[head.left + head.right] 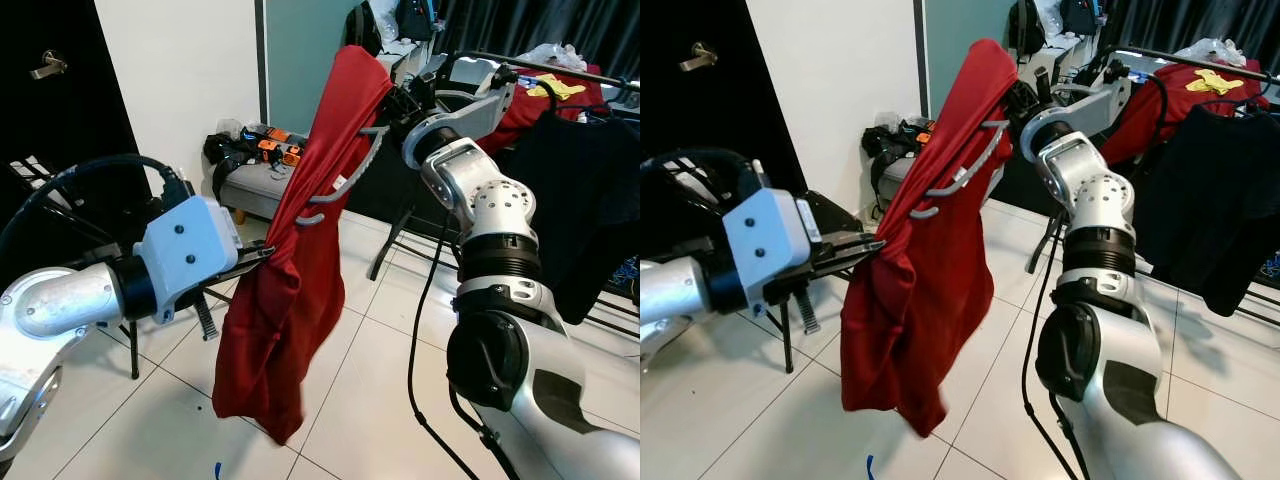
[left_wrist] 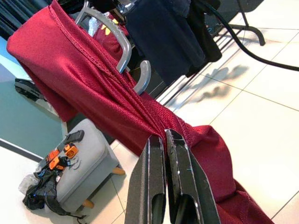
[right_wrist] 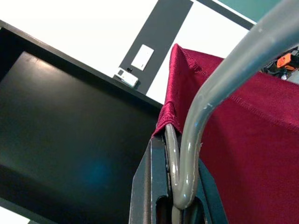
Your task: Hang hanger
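The right gripper [image 1: 398, 103] is raised high in front of the robot, its fingers [image 3: 154, 186] clamped on the grey hanger [image 1: 345, 178], which sits pinched between them in the right wrist view. The hanger is held in the air, tilted, with a red shirt [image 1: 290, 280] draped over it; the cloth falls from the raised end down toward the white tiled floor [image 1: 370, 400] without touching it.

The left gripper [image 1: 262, 256] is lower and to the left, its fingers [image 2: 152, 186] closed together on a fold of the red shirt at about mid-length (the left wrist view shows the tips nipping the fabric with no gap between them).

Behind the right arm stands a clothes rack [image 1: 540, 66] carrying a dark garment [image 1: 580, 200] and another red garment [image 1: 1165, 95]. A grey stool [image 1: 262, 188] with orange-and-black tools [image 1: 272, 146] on it sits against the white wall [image 1: 180, 70]. A dark door [image 1: 50, 110] is at left.
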`<state>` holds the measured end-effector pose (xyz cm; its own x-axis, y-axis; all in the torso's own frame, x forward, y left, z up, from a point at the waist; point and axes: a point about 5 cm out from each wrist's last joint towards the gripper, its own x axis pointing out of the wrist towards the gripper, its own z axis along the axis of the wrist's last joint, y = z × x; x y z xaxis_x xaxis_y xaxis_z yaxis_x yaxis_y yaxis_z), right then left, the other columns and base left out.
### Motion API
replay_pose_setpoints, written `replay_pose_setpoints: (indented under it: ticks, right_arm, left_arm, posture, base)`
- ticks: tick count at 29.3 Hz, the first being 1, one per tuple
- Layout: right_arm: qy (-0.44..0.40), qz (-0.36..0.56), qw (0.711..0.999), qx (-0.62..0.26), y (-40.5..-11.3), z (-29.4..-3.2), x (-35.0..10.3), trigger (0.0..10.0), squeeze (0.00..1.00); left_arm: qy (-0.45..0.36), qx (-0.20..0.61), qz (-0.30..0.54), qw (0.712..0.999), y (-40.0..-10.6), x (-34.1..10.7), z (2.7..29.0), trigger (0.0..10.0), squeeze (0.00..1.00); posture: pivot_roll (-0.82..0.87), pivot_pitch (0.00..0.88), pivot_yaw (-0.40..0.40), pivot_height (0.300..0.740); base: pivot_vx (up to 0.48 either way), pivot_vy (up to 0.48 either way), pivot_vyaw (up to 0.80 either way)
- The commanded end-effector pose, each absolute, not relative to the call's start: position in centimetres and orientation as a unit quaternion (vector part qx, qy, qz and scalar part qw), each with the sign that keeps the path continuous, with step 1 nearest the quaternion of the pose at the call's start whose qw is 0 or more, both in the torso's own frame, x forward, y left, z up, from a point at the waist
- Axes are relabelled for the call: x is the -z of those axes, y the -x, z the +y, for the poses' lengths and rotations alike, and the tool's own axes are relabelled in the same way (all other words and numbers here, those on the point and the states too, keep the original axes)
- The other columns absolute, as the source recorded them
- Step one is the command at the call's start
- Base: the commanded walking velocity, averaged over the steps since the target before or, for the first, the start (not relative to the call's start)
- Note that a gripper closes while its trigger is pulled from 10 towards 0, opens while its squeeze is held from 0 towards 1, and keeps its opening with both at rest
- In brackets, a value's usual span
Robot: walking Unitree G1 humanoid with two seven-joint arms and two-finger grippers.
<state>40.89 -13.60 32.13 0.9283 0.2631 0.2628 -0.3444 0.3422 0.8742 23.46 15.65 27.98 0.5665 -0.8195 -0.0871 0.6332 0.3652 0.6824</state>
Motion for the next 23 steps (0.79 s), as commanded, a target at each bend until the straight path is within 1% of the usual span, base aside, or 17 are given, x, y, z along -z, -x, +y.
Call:
replay_pose_setpoints:
  ticks: [1,6,14,19,22,23]
  right_arm:
    - [-0.547,-0.088,0.817,-0.162,-40.7,-15.3,-33.6,10.0,0.00]
    - [-0.544,-0.089,0.819,-0.160,-40.7,-15.3,-33.6,10.0,0.00]
    - [-0.542,-0.088,0.821,-0.158,-40.8,-15.4,-33.5,10.0,0.00]
    - [-0.542,-0.079,0.818,-0.177,-40.7,-14.6,-33.3,10.0,0.00]
    - [-0.539,-0.078,0.819,-0.180,-40.7,-14.5,-33.3,10.0,0.00]
    - [-0.536,-0.079,0.821,-0.179,-40.6,-14.4,-33.4,10.0,0.00]
  left_arm:
    - [-0.348,0.476,-0.123,0.799,-22.7,-27.7,15.3,10.0,0.00]
    - [-0.329,0.491,-0.139,0.795,-22.4,-28.0,14.4,10.0,0.00]
    - [-0.320,0.488,-0.159,0.796,-22.5,-28.9,14.3,10.0,0.00]
    - [-0.337,0.444,-0.170,0.813,-23.9,-29.3,14.7,10.0,0.00]
    - [-0.333,0.440,-0.175,0.815,-24.0,-29.5,14.7,10.0,0.00]
    - [-0.319,0.449,-0.188,0.813,-23.8,-29.9,14.2,10.0,0.00]
  posture:
    - [-0.03,0.000,-0.043,0.740]
    - [-0.03,0.000,-0.043,0.740]
    - [-0.03,0.000,-0.042,0.740]
    - [-0.03,0.000,-0.041,0.740]
    - [-0.03,0.000,-0.042,0.740]
    - [-0.03,0.000,-0.042,0.740]
  base:
    - [0.000,0.000,0.00]
    - [0.000,0.000,0.00]
    - [0.000,0.000,0.00]
    - [0.000,0.000,0.00]
    - [0.000,0.000,0.00]
    - [0.000,0.000,0.00]
